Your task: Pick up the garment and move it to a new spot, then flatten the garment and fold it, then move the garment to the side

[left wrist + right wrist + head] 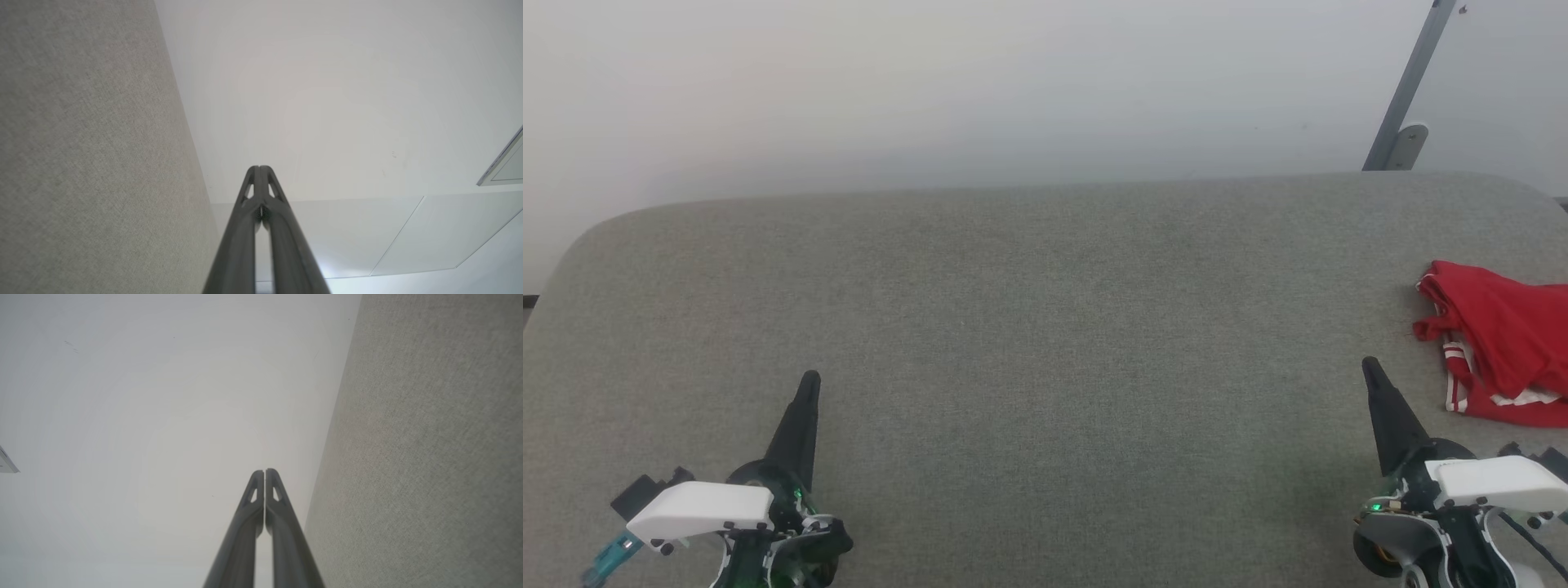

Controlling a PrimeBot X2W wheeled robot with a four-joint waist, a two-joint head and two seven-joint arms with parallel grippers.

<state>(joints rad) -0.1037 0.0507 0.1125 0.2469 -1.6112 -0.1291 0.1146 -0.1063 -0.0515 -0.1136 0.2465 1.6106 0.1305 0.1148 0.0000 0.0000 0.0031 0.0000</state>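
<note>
Wide grey pad (1013,310) up front, white wall (931,82) behind it, and a slanted grey bar (1409,90) at the far right corner. Left gripper (809,378) sits low on the left, tips pressed together, holding nothing. Right gripper (1369,364) is the same, closed and bare, near the garment (1503,343). It lies bunched at the pad's right edge: red, crumpled, with striped trim and a little white showing.

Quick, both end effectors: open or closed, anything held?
Left end effector: closed, holding nothing.
Right end effector: closed, holding nothing; the garment lies apart, to its right.
</note>
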